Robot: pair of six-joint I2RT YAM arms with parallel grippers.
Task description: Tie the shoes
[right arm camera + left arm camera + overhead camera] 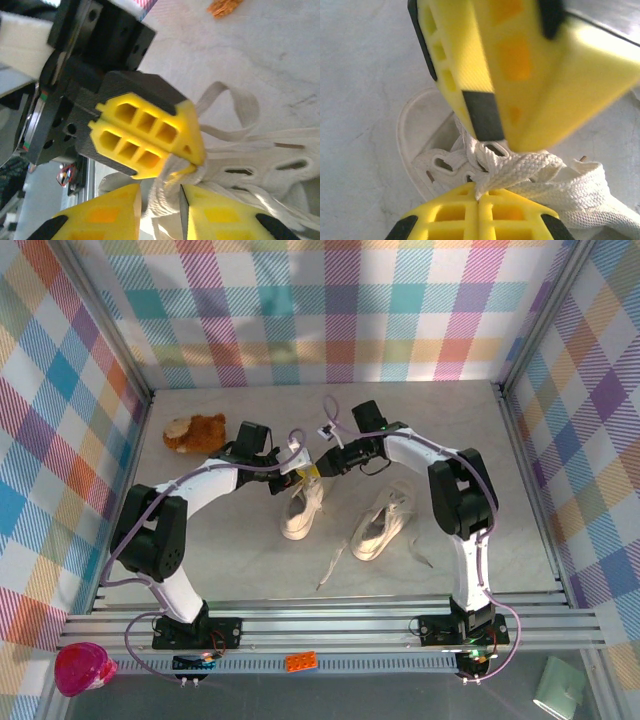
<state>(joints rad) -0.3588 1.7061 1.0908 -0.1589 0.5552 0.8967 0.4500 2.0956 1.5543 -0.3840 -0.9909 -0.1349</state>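
The left-hand shoe (298,510) and the other shoe (378,528), both small and cream, are set side by side on the grey table (250,570), between the two arms. The left-hand shoe is the one being worked on, and both pincers are close together just above its top end.

The left gripper (479,194) is squeezed tight shut. A white lace (535,167) is pinched in its yellow tips, right over the lace holes. The right gripper (160,195) is a little bit open, with a bunch of lace lying between its fingers. That lace does not look pinched.

A loop (222,87) of lace can be seen beside the shoe, but no finished bow is seen. So the first knot seems only partly made. The other shoe is not tied at all, and its loose lace (330,565) is spread out on the table. Most of the job is judged to be left.
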